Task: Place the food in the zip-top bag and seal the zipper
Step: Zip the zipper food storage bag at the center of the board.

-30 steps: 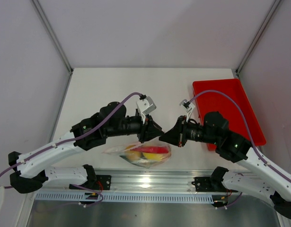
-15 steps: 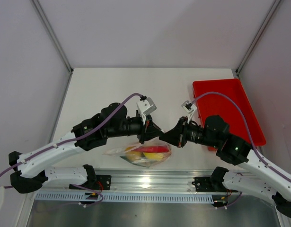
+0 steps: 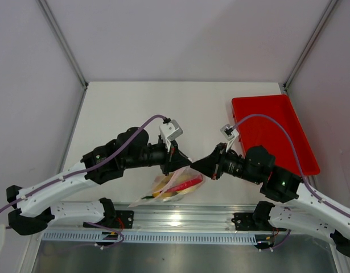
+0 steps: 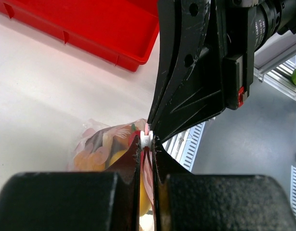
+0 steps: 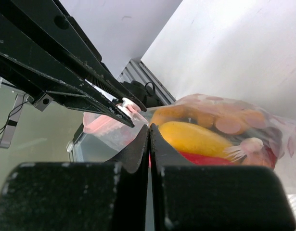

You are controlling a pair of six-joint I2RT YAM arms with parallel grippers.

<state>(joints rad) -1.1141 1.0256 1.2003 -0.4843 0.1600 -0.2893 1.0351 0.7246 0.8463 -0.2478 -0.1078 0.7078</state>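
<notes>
Item 1, left gripper (image 3: 183,163): jaws almost together, pinching the zipper (image 4: 147,161) at the bag's mouth.

Item 2, zip-top bag (image 3: 172,186): near centre of the table (image 3: 135,108), sagging on the near side of both grippers. It is clear with pinkish dots. The food (image 5: 196,137) is inside, with yellow and red pieces showing. I judge loading done and sealing in hand. I cannot tell how much of the strip is pressed shut.

Item 3, right gripper (image 3: 203,165): fully closed on the same mouth edge, tip to tip with the left.

Item 4, red tray (image 3: 277,122): far right.
</notes>
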